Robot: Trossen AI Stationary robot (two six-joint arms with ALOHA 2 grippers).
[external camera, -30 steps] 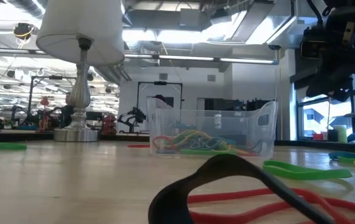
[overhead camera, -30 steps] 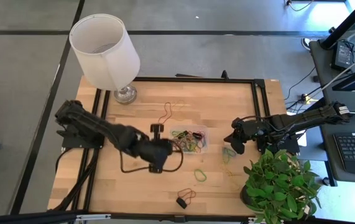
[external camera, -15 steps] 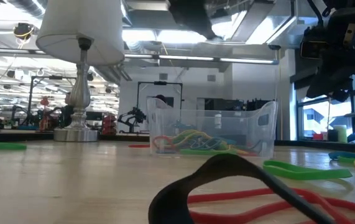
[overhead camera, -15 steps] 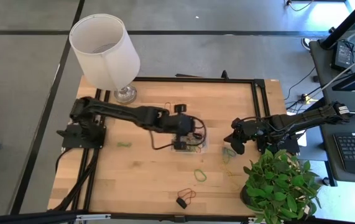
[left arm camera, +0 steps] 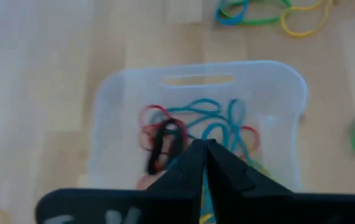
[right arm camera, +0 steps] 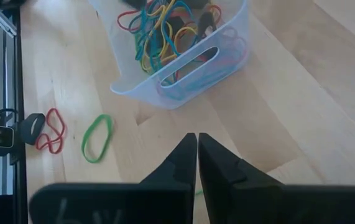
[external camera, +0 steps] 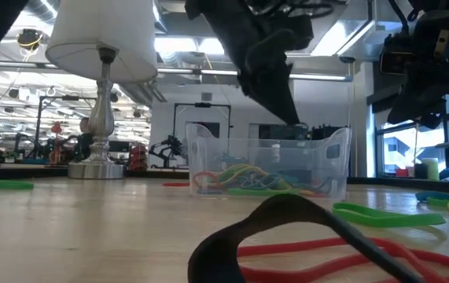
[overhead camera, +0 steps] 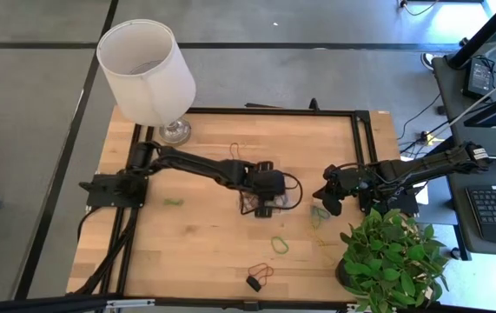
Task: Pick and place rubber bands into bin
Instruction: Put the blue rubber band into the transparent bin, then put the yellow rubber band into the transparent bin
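Since a second ago, the left gripper [overhead camera: 265, 193] has swung over the small clear plastic tub [overhead camera: 280, 209] at table centre, fingers closed. Left wrist view: tangled coloured rubber bands [left arm camera: 196, 127] fill the tub, long axis twelve-to-six. Right wrist view: right gripper [right arm camera: 198, 144] closed, at six o'clock.

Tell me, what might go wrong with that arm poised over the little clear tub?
The left hand is right above the bin, its fingers together. If it drops lower it could knock the light tub sideways. The rubber bands inside lie tangled, so one might snag on the hand and come back out. Loose bands on the table could be dragged along by the arm.
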